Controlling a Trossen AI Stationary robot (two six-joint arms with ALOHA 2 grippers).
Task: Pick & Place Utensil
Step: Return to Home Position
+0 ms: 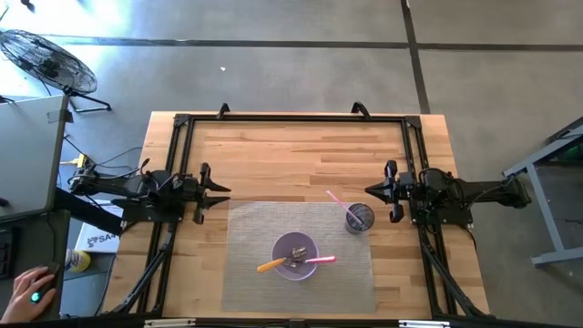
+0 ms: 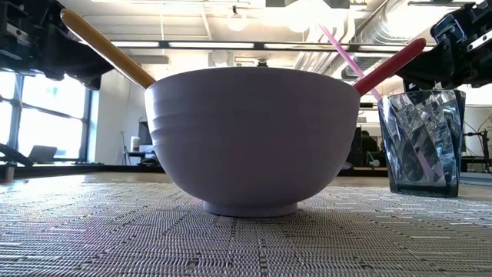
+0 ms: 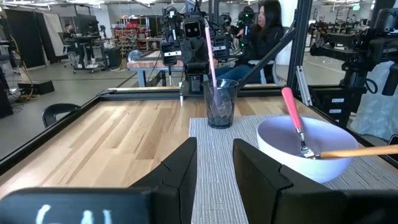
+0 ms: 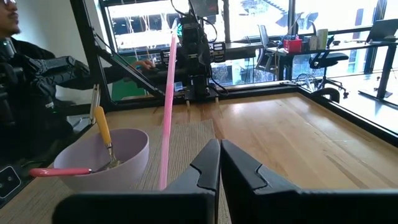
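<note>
A lavender bowl (image 1: 295,257) (image 2: 254,138) stands on a grey woven mat (image 1: 246,237). Two utensils lean inside it, heads at the bottom and handles over the rim: an orange-handled one (image 1: 271,265) (image 3: 360,151) and a pink-handled one (image 1: 321,261) (image 3: 292,118). A clear faceted cup (image 1: 359,219) (image 3: 220,106) stands on the mat beside the bowl with a pink straw (image 4: 166,106) in it. My left gripper (image 1: 221,193) (image 3: 214,162) is open, at the mat's left far corner. My right gripper (image 1: 372,190) (image 4: 221,158) is shut, just beyond the cup. Neither touches anything.
A black frame (image 1: 291,118) runs around the wooden table top (image 1: 291,155), which lies bare beyond the mat. A person's hand (image 1: 32,292) rests at a desk left of the table. A seated person (image 3: 264,31) shows beyond the right edge. A fan (image 1: 46,59) stands on the floor.
</note>
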